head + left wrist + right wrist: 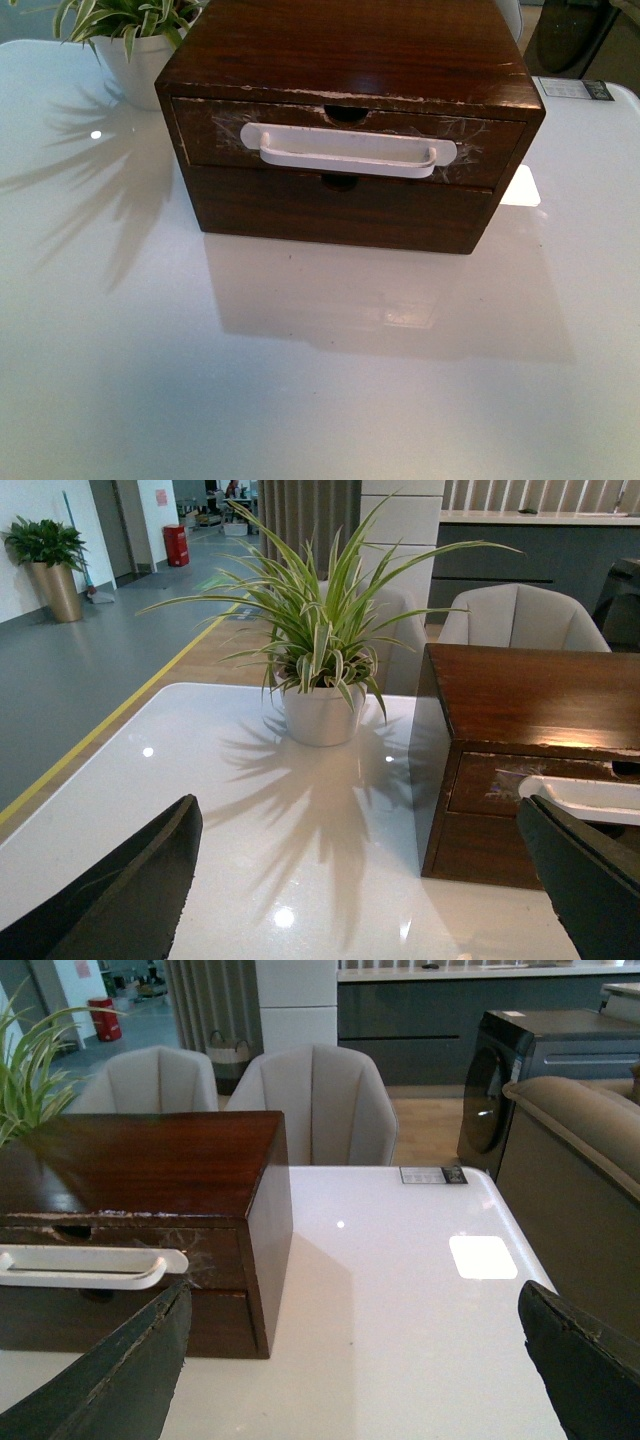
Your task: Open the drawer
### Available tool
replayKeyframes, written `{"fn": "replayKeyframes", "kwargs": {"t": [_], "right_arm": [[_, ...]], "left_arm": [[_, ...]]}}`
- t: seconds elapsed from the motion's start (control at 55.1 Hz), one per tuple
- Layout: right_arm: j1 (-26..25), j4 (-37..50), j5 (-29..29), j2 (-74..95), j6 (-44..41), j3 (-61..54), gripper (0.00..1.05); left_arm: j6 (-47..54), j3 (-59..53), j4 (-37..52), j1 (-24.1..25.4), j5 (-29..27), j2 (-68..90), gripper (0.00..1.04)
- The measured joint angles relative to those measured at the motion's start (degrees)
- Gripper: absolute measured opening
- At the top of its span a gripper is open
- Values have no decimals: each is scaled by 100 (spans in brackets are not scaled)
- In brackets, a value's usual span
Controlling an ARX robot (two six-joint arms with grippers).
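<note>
Left gripper (360, 810) and right gripper (355, 1295) both gape wide, holding nothing. Ahead, between the two, the drawer (490, 150) looks shut. The reach seems not yet begun. Next, one pair of jaws must close on the handle (348, 150) and pull.

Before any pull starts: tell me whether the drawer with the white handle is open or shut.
Shut: the drawer front sits level with the wooden box front, no inside showing.
</note>
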Motion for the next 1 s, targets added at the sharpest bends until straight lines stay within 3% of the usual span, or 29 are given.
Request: {"fn": "replayKeyframes", "kwargs": {"t": [0.744,0.853,0.926,0.999], "right_arm": [[0,0,0,0,2,0,96],[0,0,-4,0,0,0,96],[0,0,-4,-2,2,0,96],[0,0,-4,-2,2,0,96]], "left_arm": [[0,0,0,0,0,0,96],[-280,616,-1521,297,1569,968,96],[-411,728,-1818,181,1873,1478,96],[-498,732,-1681,-37,1805,1810,96]]}}
